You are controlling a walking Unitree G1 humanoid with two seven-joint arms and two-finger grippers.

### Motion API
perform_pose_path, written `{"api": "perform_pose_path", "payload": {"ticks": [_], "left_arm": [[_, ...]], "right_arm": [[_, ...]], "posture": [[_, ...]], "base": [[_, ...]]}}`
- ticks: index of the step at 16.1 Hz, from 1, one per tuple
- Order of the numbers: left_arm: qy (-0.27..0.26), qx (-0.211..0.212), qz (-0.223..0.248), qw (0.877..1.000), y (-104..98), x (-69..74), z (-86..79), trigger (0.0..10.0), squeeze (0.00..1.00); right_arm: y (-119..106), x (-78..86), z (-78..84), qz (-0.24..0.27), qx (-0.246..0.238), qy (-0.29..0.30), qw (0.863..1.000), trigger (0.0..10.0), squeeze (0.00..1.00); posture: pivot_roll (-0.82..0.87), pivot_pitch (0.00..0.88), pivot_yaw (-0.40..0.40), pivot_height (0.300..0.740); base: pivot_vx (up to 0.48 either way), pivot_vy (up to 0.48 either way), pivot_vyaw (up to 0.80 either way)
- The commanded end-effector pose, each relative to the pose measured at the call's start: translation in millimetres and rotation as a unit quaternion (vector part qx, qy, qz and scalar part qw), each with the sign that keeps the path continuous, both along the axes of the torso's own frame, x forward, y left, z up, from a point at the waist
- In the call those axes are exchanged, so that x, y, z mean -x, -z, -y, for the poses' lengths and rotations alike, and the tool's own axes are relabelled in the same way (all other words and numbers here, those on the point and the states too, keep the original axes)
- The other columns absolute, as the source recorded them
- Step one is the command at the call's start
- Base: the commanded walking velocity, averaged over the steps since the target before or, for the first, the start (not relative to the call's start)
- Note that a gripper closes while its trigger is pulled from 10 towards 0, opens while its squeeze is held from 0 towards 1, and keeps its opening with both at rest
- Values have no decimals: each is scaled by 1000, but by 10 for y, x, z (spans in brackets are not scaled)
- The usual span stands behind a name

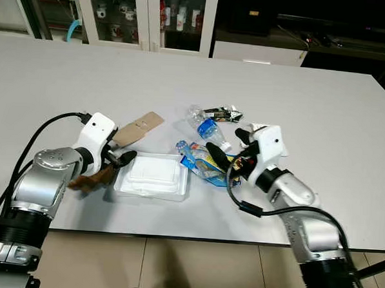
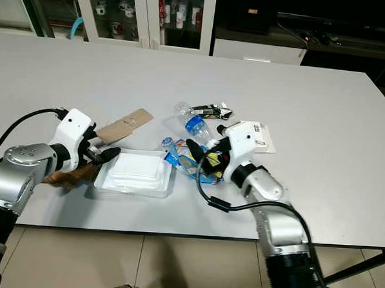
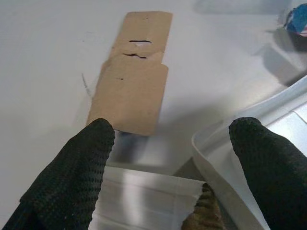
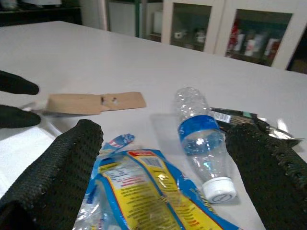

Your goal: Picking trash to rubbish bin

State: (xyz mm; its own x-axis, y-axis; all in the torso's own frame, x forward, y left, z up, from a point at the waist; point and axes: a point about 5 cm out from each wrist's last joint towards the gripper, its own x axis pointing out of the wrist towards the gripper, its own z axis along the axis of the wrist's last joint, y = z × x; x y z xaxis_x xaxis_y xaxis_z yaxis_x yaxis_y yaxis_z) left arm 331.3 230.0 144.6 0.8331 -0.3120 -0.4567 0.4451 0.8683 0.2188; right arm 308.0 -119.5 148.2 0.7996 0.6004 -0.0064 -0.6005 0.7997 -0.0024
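Note:
Trash lies on a white table (image 1: 323, 112): a clear bottle with a blue label (image 1: 205, 126), a blue and yellow snack wrapper (image 1: 204, 163), a dark foil wrapper (image 1: 223, 113), a brown cardboard strip (image 1: 138, 128) and a white plastic tray (image 1: 153, 175). My left gripper (image 1: 120, 152) is open at the tray's left rim (image 3: 225, 143), pointing toward the cardboard (image 3: 134, 76). A crumpled brown scrap (image 1: 90, 177) lies under that wrist. My right gripper (image 1: 228, 144) is open just over the snack wrapper (image 4: 144, 187), with the bottle (image 4: 201, 139) between its fingers' line of sight.
The table's front edge (image 1: 175, 236) runs just below the tray, with tiled floor beneath. A white card (image 2: 265, 138) lies right of my right wrist. Glass-door cabinets (image 1: 147, 16) stand behind the table.

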Motion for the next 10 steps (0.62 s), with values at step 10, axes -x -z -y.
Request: {"api": "perform_pose_path", "payload": {"ticks": [10], "left_arm": [[7, 13, 28, 999, -221, -22, 31, 10000, 0]], "right_arm": [[37, 194, -17, -34, -8, -101, 994, 10000, 0]], "posture": [[-3, 63, -54, 740]], "base": [[0, 0, 0]]}}
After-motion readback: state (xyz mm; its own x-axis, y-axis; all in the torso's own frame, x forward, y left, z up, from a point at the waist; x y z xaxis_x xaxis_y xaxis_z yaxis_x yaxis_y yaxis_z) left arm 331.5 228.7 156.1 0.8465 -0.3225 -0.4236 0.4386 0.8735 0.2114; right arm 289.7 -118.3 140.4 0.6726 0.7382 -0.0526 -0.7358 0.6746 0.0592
